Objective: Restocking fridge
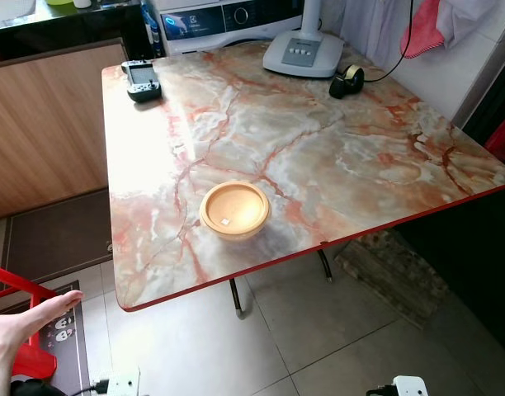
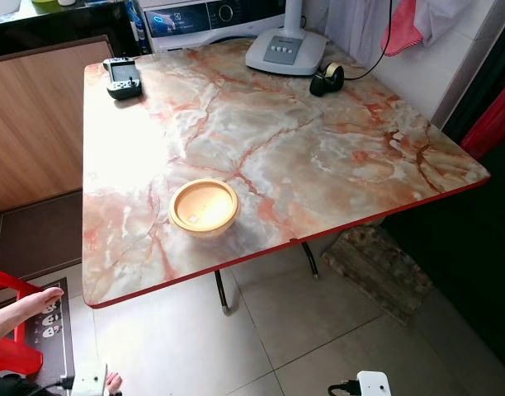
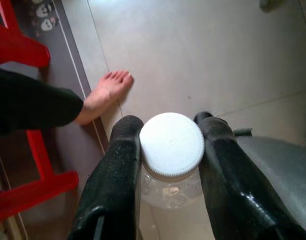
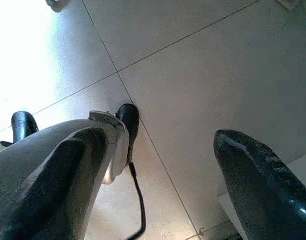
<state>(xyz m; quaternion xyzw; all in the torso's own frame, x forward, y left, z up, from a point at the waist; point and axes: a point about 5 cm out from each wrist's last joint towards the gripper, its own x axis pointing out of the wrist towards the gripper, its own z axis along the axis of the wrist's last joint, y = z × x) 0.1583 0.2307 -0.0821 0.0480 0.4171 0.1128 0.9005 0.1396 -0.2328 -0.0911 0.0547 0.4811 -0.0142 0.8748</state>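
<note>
Clear jar with white ribbed lid pinched in our left claw, fingers pressing lid's sides, arm hanging low over tiled floor. Contents: jar looks near-empty, cannot tell more. We judge: keep squeeze firm, jar upright while carrying to fridge; fridge not in sight. Our right claw spread, holding nothing, idle above floor. Orange bowl on marble worktop, near front edge, looks empty. Person's bare foot near: steer wide.
</note>
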